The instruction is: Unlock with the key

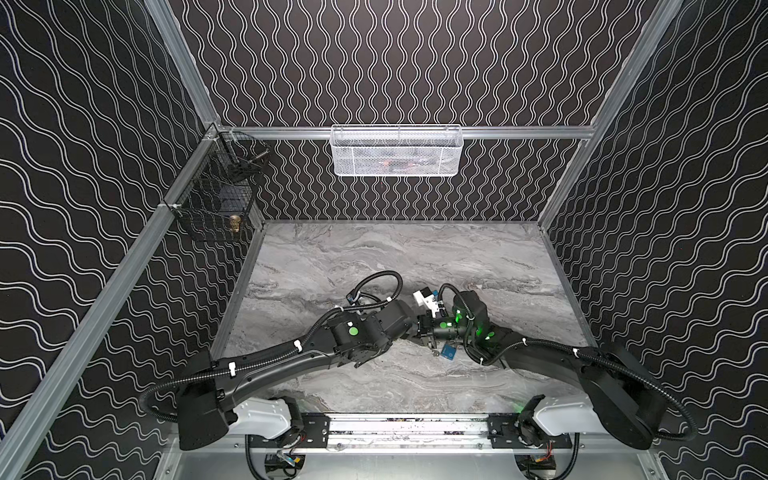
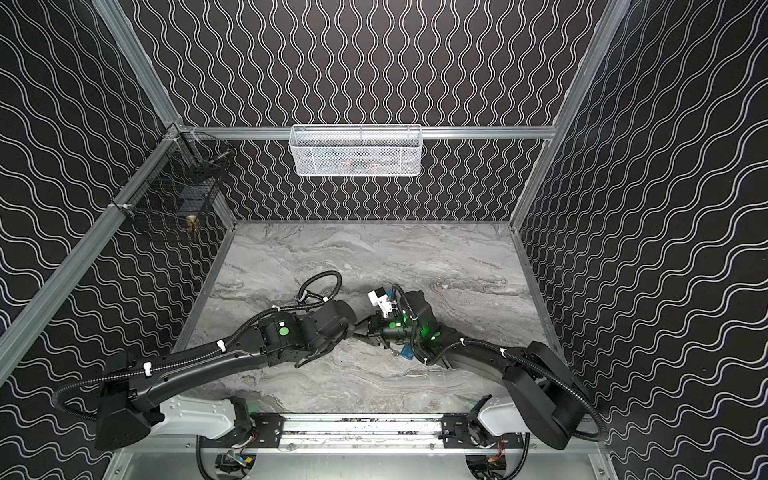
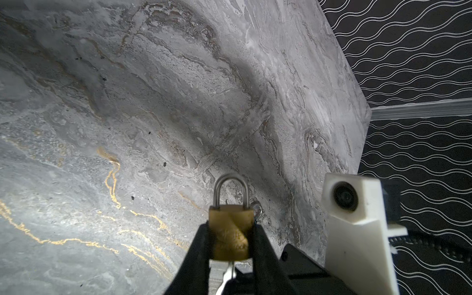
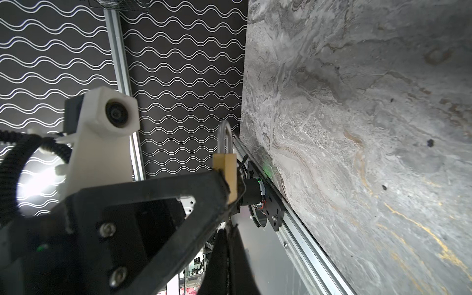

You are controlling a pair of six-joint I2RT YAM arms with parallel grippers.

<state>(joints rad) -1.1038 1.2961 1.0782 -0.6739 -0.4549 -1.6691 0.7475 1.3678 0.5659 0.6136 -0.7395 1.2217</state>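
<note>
Padlock [image 3: 231, 219] sits in your left fingers [image 3: 196, 245], which press the brass body from both sides, closed only as far as its width allows. You hold it over the near half of the marble surface [image 1: 374, 257], about midway between the side walls.

— Agreed. In the left wrist view the shackle [image 3: 231, 187] points away from the camera, and both legs look seated in the body. In the right wrist view you see the same padlock edge-on, pinched at its lower half.

— Your right fingers [image 4: 221, 260] are pressed fully together just under the lock's base. A silver key [image 3: 226, 277] shows at that end of the body, in their pinch as far as the views tell. You cannot tell how deep the blade sits in the keyhole.

— Just beside that grip, in both top views, you have a blue tag [image 1: 449, 353] and a small ring [image 1: 434, 353] under the right wrist. Whether they hang or rest on the surface is unclear.

— Farther out, the far half of your surface lies bare. A black wire basket [image 1: 216, 195] hangs on the left wall rail with a small brass object [image 1: 235, 224] inside.

— Farthest from you, a white mesh basket [image 1: 397, 151] hangs on the back rail. Its contents are too blurred to name.
</note>
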